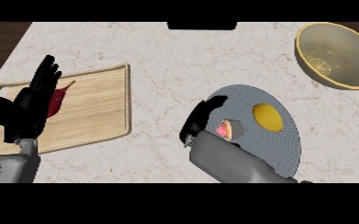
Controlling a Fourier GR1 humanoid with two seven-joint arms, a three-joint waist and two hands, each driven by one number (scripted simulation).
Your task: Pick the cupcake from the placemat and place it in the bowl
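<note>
Head view: right hand reaches down to the pink-topped cupcake on the grey placemat.

Its fingers are open at the cupcake's left side, leaving most of it in view; a yellow lemon lies just beside on the mat. The left hand rests open, fingers up, over the wooden cutting board and a red chilli. The yellow bowl stands well apart at upper right, nothing in it.

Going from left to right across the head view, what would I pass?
Left hand → red chili pepper → wooden cutting board → right hand → cupcake → yellow lemon on the grey placemat → bowl.
</note>
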